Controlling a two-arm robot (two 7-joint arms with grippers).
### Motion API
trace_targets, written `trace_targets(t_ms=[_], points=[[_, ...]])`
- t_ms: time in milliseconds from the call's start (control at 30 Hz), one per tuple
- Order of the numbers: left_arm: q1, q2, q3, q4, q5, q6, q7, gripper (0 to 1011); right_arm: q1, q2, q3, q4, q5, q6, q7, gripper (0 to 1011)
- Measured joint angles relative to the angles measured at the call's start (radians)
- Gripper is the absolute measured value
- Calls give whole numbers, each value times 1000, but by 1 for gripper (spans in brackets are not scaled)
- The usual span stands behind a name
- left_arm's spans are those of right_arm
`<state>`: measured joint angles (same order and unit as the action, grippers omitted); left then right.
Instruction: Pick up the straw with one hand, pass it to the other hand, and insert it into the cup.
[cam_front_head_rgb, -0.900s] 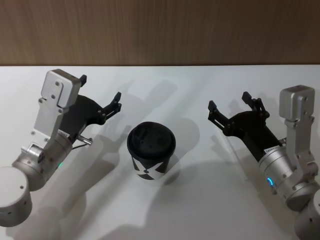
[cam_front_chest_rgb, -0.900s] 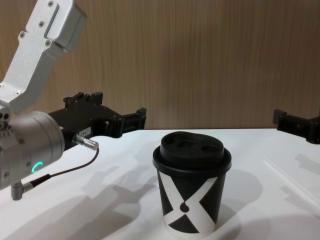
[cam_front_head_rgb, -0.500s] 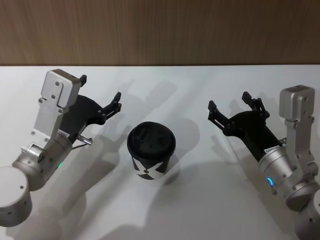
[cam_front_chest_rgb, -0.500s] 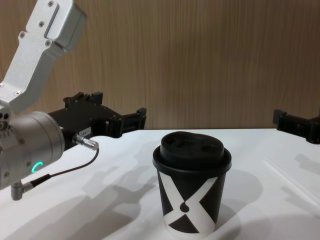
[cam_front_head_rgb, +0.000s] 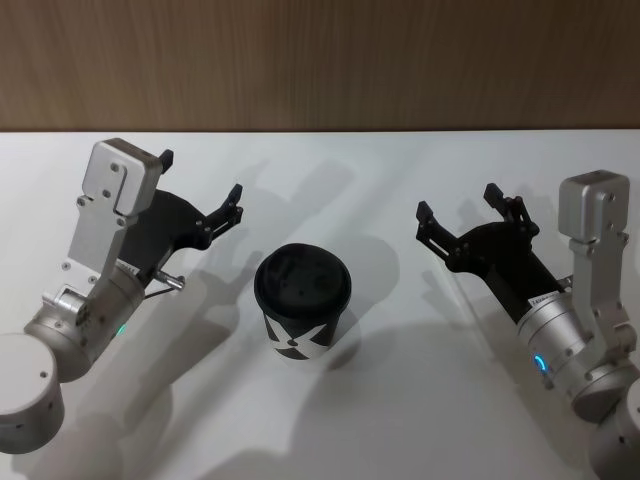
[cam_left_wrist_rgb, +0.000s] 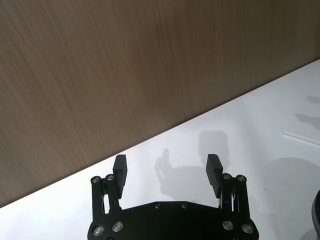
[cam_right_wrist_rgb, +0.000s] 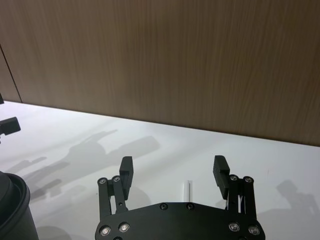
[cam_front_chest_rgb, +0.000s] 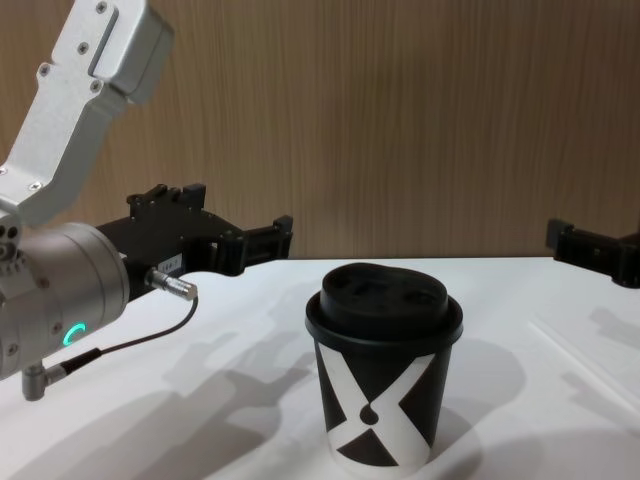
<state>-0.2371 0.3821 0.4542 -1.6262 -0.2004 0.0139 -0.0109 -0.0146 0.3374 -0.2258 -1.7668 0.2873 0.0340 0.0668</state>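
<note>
- While the straw (cam_right_wrist_rgb: 186, 188) is pretty hard to spot, we can make out a short white bit of it lying flat on the counter (cam_front_head_rgb: 420, 420). In the right wrist view it peeks out between the right gripper's (cam_front_head_rgb: 458, 200) jaws. Nothing is gripping it.
- From the left wrist view we also catch it as a thin pale line on the counter, off on the far side of the cup.
- We've got the cup (cam_front_head_rgb: 302, 305) standing upright around mid-counter with its black domed lid on and the white X facing us. It sits between the two grippers and touches neither.
- The right gripper hangs over the counter on the cup's right. Its jaws are spread wide and hold nothing, and the straw is down on the counter by it.
- The left gripper (cam_front_head_rgb: 201, 175) is over on the cup's left, also up off the counter, jaws wide apart and empty.
- Behind all of it we just see a brown wood-grain wall (cam_front_head_rgb: 320, 60) running along the counter's back edge.
</note>
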Motion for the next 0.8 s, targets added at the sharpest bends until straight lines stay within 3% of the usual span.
trace_targets(t_ms=[500, 800], points=[[0, 0, 0, 0, 0, 0, 0, 1001, 0, -1, 1, 0, 0, 2, 0, 1001], [0, 0, 0, 0, 0, 0, 0, 1001, -7, -12, 12, -18, 12, 49, -9, 1001]])
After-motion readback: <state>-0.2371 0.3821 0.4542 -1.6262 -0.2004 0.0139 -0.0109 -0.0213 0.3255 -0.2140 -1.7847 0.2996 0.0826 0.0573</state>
